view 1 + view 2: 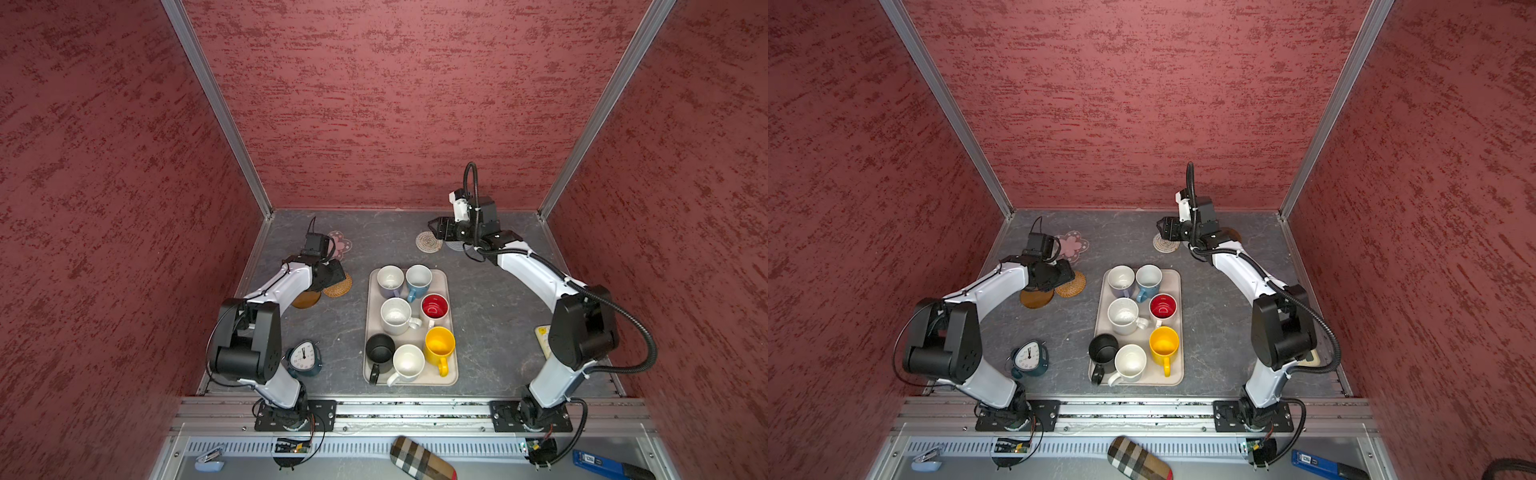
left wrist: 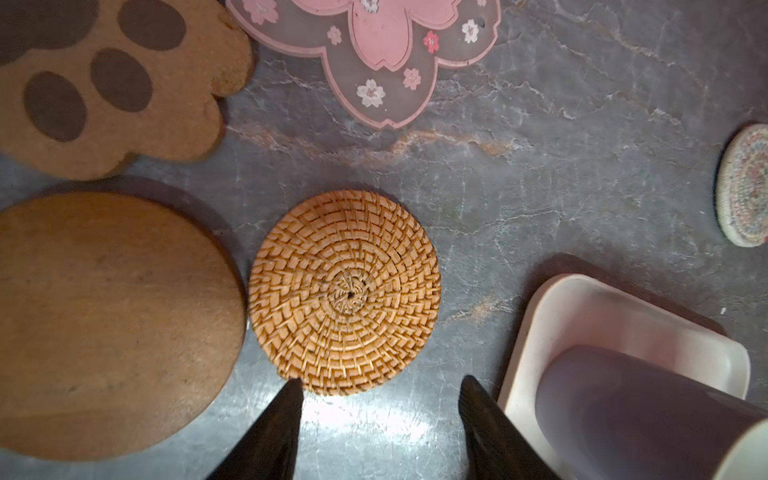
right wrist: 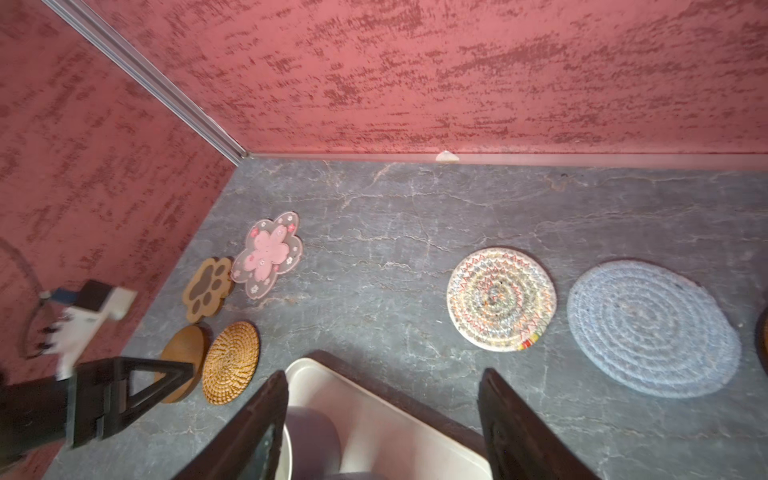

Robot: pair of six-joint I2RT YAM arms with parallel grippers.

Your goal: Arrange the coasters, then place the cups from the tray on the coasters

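The left tool and right tool both stand open and empty. The seven cups sit packed on the tray mid-tabletop, so a finger reaching in may knock a neighbour. Toward the far left corner the rattan coaster lies just beside the brown disc, which may crowd cups set there. Red textured walls box the grey marbled tabletop.

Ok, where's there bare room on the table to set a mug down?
Bare: the back strip between the flower mat and the pale woven mat; the lane between the tray and the clock. Crowded: the tray, full of mugs, and the cluster by the rattan mat.
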